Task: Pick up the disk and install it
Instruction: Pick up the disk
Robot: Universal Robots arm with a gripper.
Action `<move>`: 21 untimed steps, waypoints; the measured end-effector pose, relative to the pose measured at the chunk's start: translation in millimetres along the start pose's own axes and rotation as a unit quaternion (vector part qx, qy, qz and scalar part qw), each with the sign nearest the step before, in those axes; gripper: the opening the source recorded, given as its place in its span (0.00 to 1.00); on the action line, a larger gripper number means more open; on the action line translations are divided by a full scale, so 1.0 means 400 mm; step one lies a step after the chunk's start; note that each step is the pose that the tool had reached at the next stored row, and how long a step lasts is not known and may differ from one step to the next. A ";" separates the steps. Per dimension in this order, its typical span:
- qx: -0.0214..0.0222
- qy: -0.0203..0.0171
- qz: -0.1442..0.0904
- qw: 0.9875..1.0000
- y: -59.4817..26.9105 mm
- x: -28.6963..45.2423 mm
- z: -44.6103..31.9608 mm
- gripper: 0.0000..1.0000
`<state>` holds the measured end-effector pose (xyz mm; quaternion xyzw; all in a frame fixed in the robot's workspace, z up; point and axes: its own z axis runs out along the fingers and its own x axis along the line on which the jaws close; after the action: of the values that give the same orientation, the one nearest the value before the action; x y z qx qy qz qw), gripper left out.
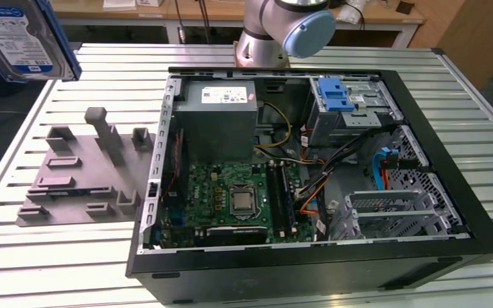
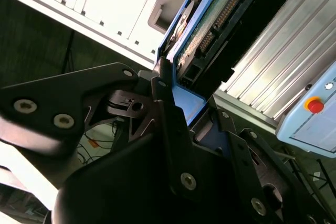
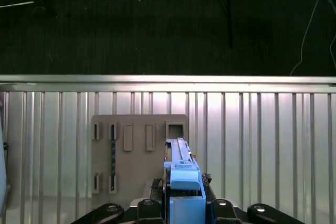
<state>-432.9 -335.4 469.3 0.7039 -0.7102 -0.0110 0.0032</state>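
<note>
In the exterior view the open computer case (image 1: 315, 277) lies on the desk (image 1: 49, 269), the slotted holder plate (image 1: 67, 192) at its nine o'clock, the arm's base (image 1: 268, 38) at twelve, the disk (image 1: 20, 38) aloft at ten.

The arm (image 1: 259, 40) is a silver-grey tube with a round pale-blue cap (image 1: 308, 32) on its joint. The gripper (image 2: 181, 90) is matt black, built of flat, angular link plates (image 2: 63, 103) pinned with bright silver screws (image 2: 188, 181), ending in slim black fingers (image 2: 168, 119).
</note>
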 end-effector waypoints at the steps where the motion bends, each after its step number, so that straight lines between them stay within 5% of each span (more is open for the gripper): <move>1: 0.000 0.000 0.000 1.000 -0.002 0.000 0.000 0.36; 21: 0.000 0.000 0.000 1.000 -0.022 0.000 0.000 0.36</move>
<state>-424.1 -335.4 469.3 0.7039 -0.7102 -0.0110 0.0032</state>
